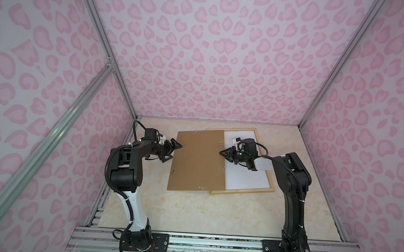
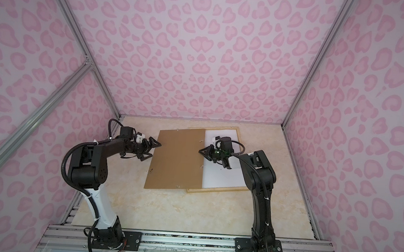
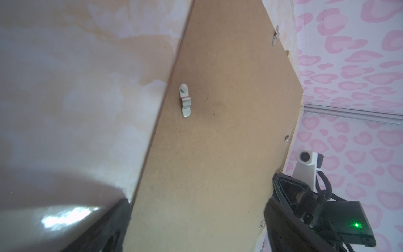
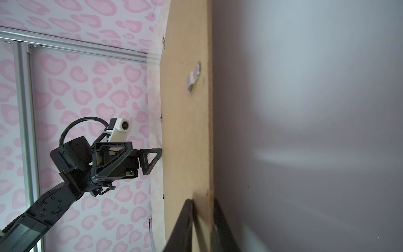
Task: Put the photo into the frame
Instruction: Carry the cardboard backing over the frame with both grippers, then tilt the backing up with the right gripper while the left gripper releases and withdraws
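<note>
The frame (image 1: 242, 191) (image 2: 216, 190) of pale wood strips lies flat at the back of the table in both top views. A white sheet (image 1: 246, 178) (image 2: 224, 179) fills its right part. A plain brown backing board (image 1: 196, 160) (image 2: 176, 159) (image 3: 218, 131) (image 4: 187, 109) covers its left part and overhangs it to the left. My right gripper (image 1: 220, 153) (image 2: 199, 151) (image 4: 202, 218) is shut on the board's right edge. My left gripper (image 1: 176, 151) (image 2: 156, 149) (image 3: 198, 218) stands open at the board's left edge. The white sheet is the photo, face down.
Small metal clips (image 3: 185, 102) sit along the board's edges. Pink patterned walls (image 1: 225, 60) close in the marbled table (image 1: 189, 215) at the back and both sides. Both arm bases stand on the rail (image 1: 212, 244) at the front.
</note>
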Tool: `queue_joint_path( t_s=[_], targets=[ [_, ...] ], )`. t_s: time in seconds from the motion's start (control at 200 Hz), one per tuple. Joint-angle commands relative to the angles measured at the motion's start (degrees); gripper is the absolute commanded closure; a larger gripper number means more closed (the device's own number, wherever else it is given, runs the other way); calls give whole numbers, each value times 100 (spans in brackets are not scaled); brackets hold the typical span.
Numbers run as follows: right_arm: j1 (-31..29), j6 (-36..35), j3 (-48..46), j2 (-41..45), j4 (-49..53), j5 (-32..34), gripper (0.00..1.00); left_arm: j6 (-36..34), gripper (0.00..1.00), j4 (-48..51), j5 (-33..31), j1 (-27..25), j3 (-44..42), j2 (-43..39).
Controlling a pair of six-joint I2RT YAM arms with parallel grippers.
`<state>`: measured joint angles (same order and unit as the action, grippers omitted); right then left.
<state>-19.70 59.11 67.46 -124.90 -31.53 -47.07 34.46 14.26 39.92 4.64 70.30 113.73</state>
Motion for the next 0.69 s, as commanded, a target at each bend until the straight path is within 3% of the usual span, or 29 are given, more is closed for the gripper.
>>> queue_joint_path(
  t_s=[0.0, 0.23, 0.435, 0.69],
  targets=[
    [59, 285, -55, 157, -734, -281, 97, 137, 1, 614, -97, -16, -16, -123],
    [375, -220, 52, 1190, 474, -687, 100, 437, 1, 323, 496, -8, -254, -1091],
    [788, -1701, 746, 1965, 3326, -1029, 100, 419, 0, 385, 756, -65, -535, -2584],
    [1457, -1904, 791, 2422, 3807, -1811, 100, -279, 1, 683, 799, -880, -1374, -3887]
  ],
)
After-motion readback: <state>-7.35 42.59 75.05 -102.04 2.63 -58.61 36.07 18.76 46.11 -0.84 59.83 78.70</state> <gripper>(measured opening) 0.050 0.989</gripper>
